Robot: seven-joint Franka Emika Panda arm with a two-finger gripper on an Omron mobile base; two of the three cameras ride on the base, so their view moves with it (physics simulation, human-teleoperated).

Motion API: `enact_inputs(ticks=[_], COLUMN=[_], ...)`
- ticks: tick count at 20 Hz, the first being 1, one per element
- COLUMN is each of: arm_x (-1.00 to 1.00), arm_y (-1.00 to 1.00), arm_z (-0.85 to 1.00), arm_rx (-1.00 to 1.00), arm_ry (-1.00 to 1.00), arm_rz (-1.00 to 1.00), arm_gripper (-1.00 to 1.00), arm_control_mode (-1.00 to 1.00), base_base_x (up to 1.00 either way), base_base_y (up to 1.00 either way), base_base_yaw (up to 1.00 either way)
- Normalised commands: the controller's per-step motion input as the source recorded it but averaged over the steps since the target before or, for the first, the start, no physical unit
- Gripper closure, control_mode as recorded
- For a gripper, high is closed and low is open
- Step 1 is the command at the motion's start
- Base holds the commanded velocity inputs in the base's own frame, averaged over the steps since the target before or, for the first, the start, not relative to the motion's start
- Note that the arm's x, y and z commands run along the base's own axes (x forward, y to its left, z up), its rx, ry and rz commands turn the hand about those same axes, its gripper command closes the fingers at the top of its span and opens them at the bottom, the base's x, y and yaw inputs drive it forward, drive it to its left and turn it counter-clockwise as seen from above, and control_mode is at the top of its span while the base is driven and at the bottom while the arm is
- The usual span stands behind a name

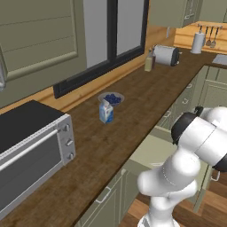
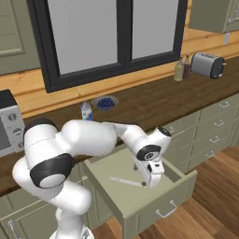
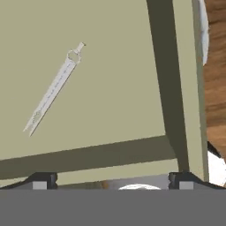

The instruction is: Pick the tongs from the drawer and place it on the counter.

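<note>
1. Kitchen walls carry an orange wood strip under a dark-framed window (image 2: 112,37), and a long dark wood-grain worktop (image 1: 133,119) runs over sage-green cabinets.
2. On the worktop stand a toaster oven (image 1: 31,150) at the near end, a small milk carton (image 1: 106,111) beside a bowl of blueberries (image 1: 111,98) in the middle, and a silver toaster (image 2: 207,64) with two bottles (image 2: 182,69) at the far end.
3. Below the worktop the drawer (image 2: 158,205) stands pulled out, pale green inside, with a silver bar handle on its front.
4. The gripper (image 2: 148,179) hangs over the drawer's right part, jaws spread wide and holding nothing.
5. The tongs (image 2: 126,181) lie flat on the drawer floor, just left of the gripper and apart from its fingertips (image 3: 42,181); in the hand view they lie diagonally, up and to the left.
</note>
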Motion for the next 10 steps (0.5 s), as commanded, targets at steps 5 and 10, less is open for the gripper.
enact_inputs(ticks=[5,10], arm_x=[0.5,0.33], arm_y=[0.65,0.06], arm_z=[-0.07,-0.42], arm_rx=[-0.08,-0.02], arm_ry=[0.42,0.01], arm_rz=[-0.38,-0.09], arm_gripper=[-1.0,-1.0], arm_control_mode=[-1.0,-1.0], base_base_x=[0.0,0.0], base_base_y=[0.0,0.0], base_base_yaw=[0.0,0.0])
